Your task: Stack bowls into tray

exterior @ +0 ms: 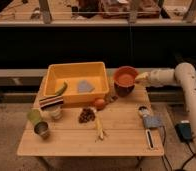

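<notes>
The wide orange-red bowl (125, 76) hangs in the air just right of the yellow-orange tray (73, 67), tilted a little. My gripper (139, 77) is shut on its right rim, with the white arm reaching in from the right. Directly below the lifted bowl the dark brown bowl (123, 91) sits on the wooden table (121, 140). The tray stands at the table's back left and holds a green vegetable (61, 89) and a grey-blue pad (85, 86).
In front of the tray lie a striped packet (52, 101), a white cup (56, 113), an orange fruit (100, 103), a dark cluster (86, 115) and a yellow item (99, 131). A green cup (34, 116) and metal cup (42, 130) stand front left; a blue packet (151, 121) lies right.
</notes>
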